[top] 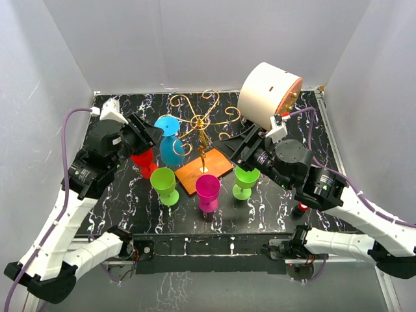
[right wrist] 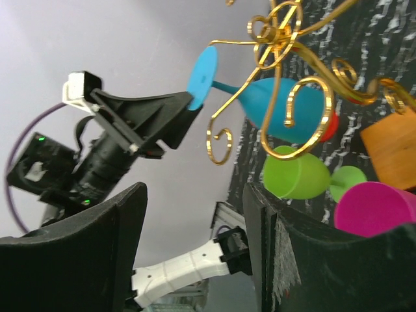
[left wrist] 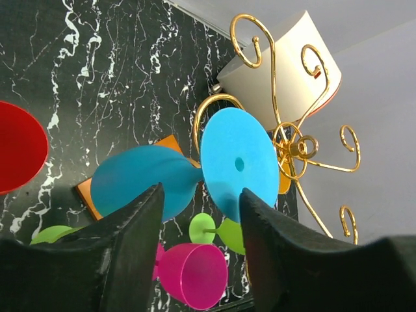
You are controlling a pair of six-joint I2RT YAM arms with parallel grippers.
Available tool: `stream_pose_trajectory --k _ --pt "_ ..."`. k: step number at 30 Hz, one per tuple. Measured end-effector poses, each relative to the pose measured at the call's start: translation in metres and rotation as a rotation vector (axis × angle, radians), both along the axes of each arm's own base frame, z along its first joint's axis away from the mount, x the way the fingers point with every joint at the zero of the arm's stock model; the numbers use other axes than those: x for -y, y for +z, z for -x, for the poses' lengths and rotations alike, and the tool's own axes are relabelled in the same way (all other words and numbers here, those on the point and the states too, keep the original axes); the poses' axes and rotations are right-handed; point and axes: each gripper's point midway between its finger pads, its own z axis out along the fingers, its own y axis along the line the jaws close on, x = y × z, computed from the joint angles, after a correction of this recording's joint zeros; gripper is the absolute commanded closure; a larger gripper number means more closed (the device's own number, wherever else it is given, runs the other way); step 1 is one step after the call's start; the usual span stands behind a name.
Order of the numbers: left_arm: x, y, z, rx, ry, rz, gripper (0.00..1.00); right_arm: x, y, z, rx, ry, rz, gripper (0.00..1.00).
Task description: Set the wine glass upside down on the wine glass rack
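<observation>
Partly open, my left gripper (left wrist: 201, 195) has its fingers spread at the foot of the blue wine glass (left wrist: 237, 162), not clamped on it (no grip that I can see). The glass hangs upside down, foot uppermost, in a scroll arm of the wine glass rack (left wrist: 296, 146), which I judge carries its weight. My right gripper (right wrist: 195, 195) gapes wide and empty near the rack.

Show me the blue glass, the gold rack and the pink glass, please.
blue glass (left wrist: 130, 179), left wrist view, on its bowl
gold rack (top: 190, 174), top view, on its wooden base
pink glass (top: 208, 185), top view, inside its bowl
</observation>
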Motion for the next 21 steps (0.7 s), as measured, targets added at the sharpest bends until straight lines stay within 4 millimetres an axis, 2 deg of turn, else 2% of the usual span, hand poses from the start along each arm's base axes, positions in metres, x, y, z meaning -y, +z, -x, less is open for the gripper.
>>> stream_pose_trajectory --k 3,6,12,17,21 --pt "-0.003 0.005 0.005 0.004 -0.003 -0.011 0.30 0.009 -0.011 -0.001 -0.017 -0.029 0.070 0.41" --pt "-0.009 0.015 0.013 0.031 0.000 -0.009 0.23 0.024 -0.019 -0.001 -0.026 -0.065 0.155 0.40" --pt "-0.032 0.034 0.041 0.121 0.019 -0.021 0.19 0.063 -0.038 0.001 -0.055 -0.143 0.348 0.40" --pt "-0.050 0.031 0.063 0.170 0.024 -0.076 0.19 0.082 -0.082 0.001 -0.131 -0.173 0.577 0.38" --pt "-0.055 0.027 0.067 0.180 0.017 -0.119 0.19 0.082 -0.116 -0.001 -0.191 -0.163 0.729 0.38"
